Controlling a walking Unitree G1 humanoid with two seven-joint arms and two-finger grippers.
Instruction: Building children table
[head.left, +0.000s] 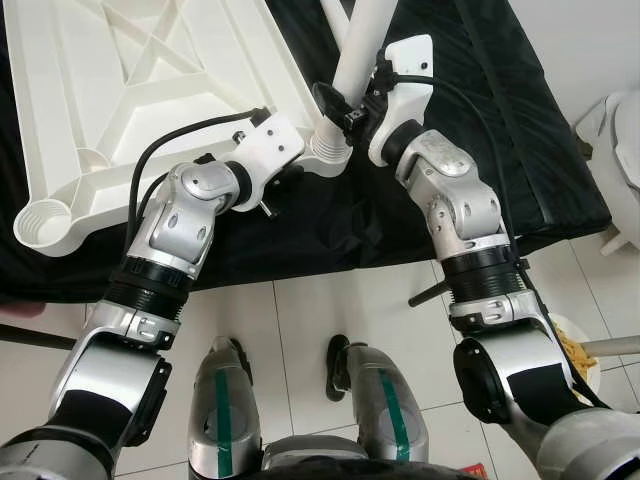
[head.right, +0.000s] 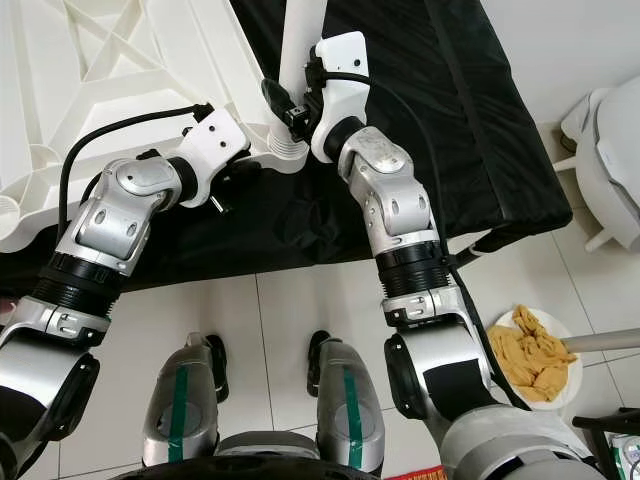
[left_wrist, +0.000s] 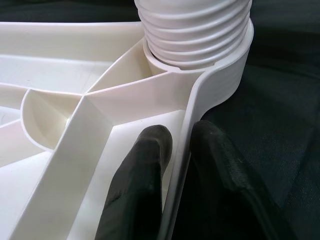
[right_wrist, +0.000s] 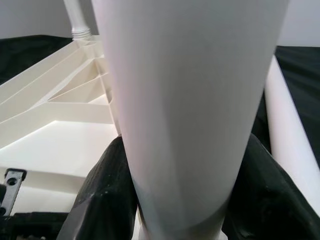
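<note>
The white plastic tabletop (head.left: 120, 90) lies upside down on a black cloth (head.left: 500, 130). A white leg (head.left: 360, 50) stands in its near corner socket (head.left: 330, 150), with threaded rings (left_wrist: 195, 30) showing just above the socket. My right gripper (right_wrist: 185, 175) is shut on this leg just above the socket, one black finger (right_wrist: 107, 185) on each side. My left gripper (left_wrist: 182, 135) is shut on the tabletop's thin rim (left_wrist: 200, 95) close to that socket. An empty socket (head.left: 45, 222) sits at the near left corner.
A second leg (right_wrist: 292, 130) lies on the cloth beyond the socket, and another (right_wrist: 75, 17) stands at a far corner. On the tiled floor to the right are a plate of yellow stuff (head.right: 530, 355) and a white object (head.right: 610, 160). The cloth's front edge is near my legs.
</note>
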